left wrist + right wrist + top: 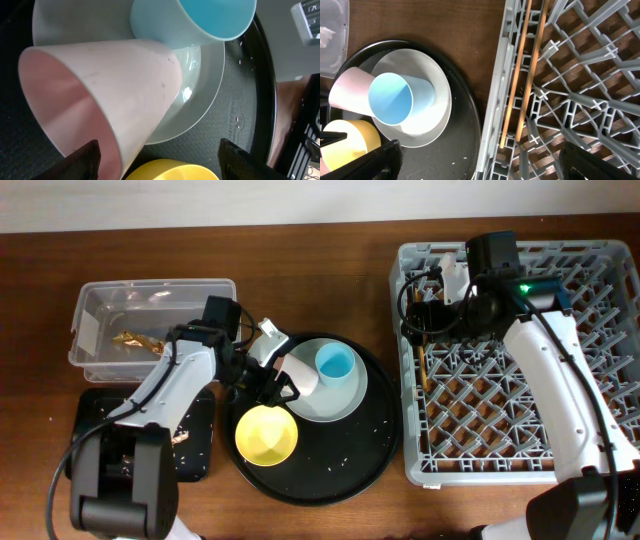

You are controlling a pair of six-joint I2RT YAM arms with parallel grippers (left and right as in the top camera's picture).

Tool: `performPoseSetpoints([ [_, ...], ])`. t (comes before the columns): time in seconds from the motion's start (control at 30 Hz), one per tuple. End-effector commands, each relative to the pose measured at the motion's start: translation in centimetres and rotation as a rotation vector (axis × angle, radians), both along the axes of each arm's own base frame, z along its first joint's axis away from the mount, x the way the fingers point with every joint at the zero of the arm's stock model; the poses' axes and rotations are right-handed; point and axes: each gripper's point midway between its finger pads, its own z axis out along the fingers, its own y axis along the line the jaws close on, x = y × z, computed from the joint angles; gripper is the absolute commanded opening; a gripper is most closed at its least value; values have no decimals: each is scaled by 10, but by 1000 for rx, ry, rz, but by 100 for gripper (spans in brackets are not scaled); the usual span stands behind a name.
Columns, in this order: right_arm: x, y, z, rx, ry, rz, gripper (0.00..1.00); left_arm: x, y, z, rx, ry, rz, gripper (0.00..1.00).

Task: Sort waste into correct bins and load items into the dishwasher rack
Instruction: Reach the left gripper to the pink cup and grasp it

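A small pink plastic cup (pixel 100 100) lies on its side against the rim of a pale light-blue round plate (pixel 210 90), just beside a small blue cup (pixel 190 25), on the large round black tray (pixel 370 450), with the left gripper (pixel 167 160) over it, jaws spread wide and holding nothing. The pick looks best made by closing across the cup's tapered wall mid-body (the blue neighbour is near enough to knock), then lifting straight clear. Over the large grey plastic dishwasher rack (pixel 470 420), where two long wooden chopsticks (pixel 525 75) lie, the right gripper (pixel 485 160) hangs open-jawed and empty.
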Motion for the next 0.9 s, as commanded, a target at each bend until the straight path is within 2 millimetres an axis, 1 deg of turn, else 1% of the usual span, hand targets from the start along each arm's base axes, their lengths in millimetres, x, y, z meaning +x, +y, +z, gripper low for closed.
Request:
performPoseSetpoints([
  [0.0, 2, -1, 9, 6, -25, -1, 98, 4, -13, 41, -60, -111, -40, 75],
  [0.03, 2, -1, 9, 6, -25, -1, 99, 1, -19, 44, -67, -119, -57, 75],
  [0.13, 2, -1, 9, 6, -25, -1, 98, -12, -47, 45, -76, -136, -144, 75],
  [0.2, 2, -1, 9, 6, -25, -1, 98, -16, -59, 45, -68, -155, -183, 75],
  [0.37, 2, -1, 9, 6, -24, -1, 98, -15, -63, 46, -73, -170, -190, 76],
  [0.47, 2, -1, 9, 6, -24, -1, 98, -3, -66, 46, -54, -184, -121, 76],
  [0.53, 2, -1, 9, 5, -25, -1, 98, 0, -77, 47, -44, -217, -122, 76],
  [0.6, 2, -1, 9, 6, -25, -1, 98, -5, -85, 48, -48, -222, -147, 76],
  [0.63, 2, -1, 9, 6, -25, -1, 98, -4, -87, 46, -28, -236, -147, 76],
  [0.7, 2, -1, 9, 6, -24, -1, 98, 1, -82, 41, 31, -255, -126, 76],
  [0.77, 2, -1, 9, 6, -25, -1, 98, 5, -72, 39, 98, -258, -83, 76],
  [0.8, 2, -1, 9, 6, -25, -1, 98, 5, -66, 41, 133, -265, -71, 75],
  [0.83, 2, -1, 9, 6, -25, -1, 98, 4, -64, 45, 148, -267, -52, 75],
  [0.87, 2, -1, 9, 6, -25, -1, 98, 1, -68, 47, 154, -275, -62, 74],
])
